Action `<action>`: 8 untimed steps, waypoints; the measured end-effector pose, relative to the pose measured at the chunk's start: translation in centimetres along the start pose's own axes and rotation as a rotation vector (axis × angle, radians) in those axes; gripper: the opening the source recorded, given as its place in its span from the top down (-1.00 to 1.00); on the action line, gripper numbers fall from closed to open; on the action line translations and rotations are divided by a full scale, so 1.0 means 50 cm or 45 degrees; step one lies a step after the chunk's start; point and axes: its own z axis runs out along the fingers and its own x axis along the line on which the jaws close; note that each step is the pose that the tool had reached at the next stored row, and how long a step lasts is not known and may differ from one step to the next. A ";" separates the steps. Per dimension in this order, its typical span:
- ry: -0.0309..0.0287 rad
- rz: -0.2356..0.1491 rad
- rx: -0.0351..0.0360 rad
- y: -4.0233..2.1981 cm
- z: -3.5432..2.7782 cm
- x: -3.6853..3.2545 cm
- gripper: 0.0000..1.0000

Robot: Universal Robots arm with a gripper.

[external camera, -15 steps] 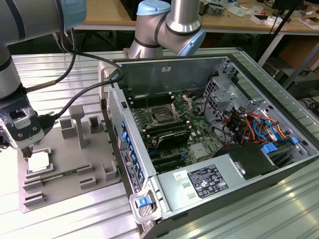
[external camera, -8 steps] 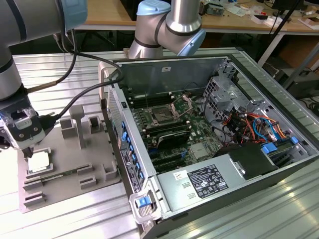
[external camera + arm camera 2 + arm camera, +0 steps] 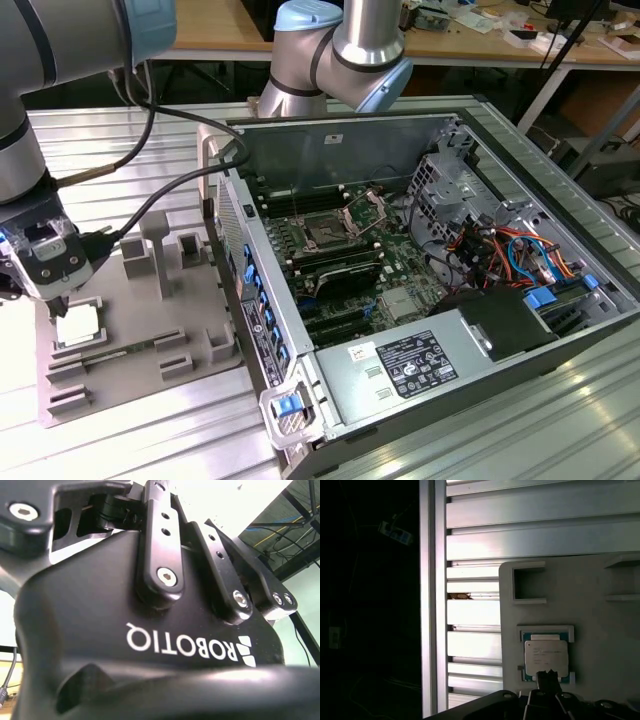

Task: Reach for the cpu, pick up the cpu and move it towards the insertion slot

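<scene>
The cpu [image 3: 80, 324] is a small silvery square lying flat in a raised frame near the corner of the grey plastic tray [image 3: 130, 335], at the exterior view's left. My gripper [image 3: 62, 303] hangs just above the cpu's edge, its fingers shut together with nothing between them. In the first wrist view the cpu [image 3: 546, 657] shows its greenish rim, and the gripper [image 3: 547, 676] tip overlaps the chip's nearer edge. The insertion slot [image 3: 325, 236] is a dark square socket with a metal frame inside the open computer case. The gripper's black housing [image 3: 125, 615] fills the second wrist view.
The open computer case [image 3: 480, 130] lies on the slatted aluminium table [image 3: 130, 140], to the right of the tray in the exterior view. Its wall [image 3: 250, 270] stands between tray and socket. Upright grey posts [image 3: 157, 250] rise from the tray. The table edge [image 3: 432, 600] runs beside the tray.
</scene>
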 end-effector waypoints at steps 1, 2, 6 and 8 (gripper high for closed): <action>0.0001 0.000 0.0001 0.000 0.000 0.000 0.79; 0.0002 0.000 0.0001 0.000 0.001 -0.001 0.79; -0.0001 0.000 0.0000 0.000 0.004 -0.002 0.79; 0.0000 0.000 0.0000 0.000 0.006 -0.002 0.79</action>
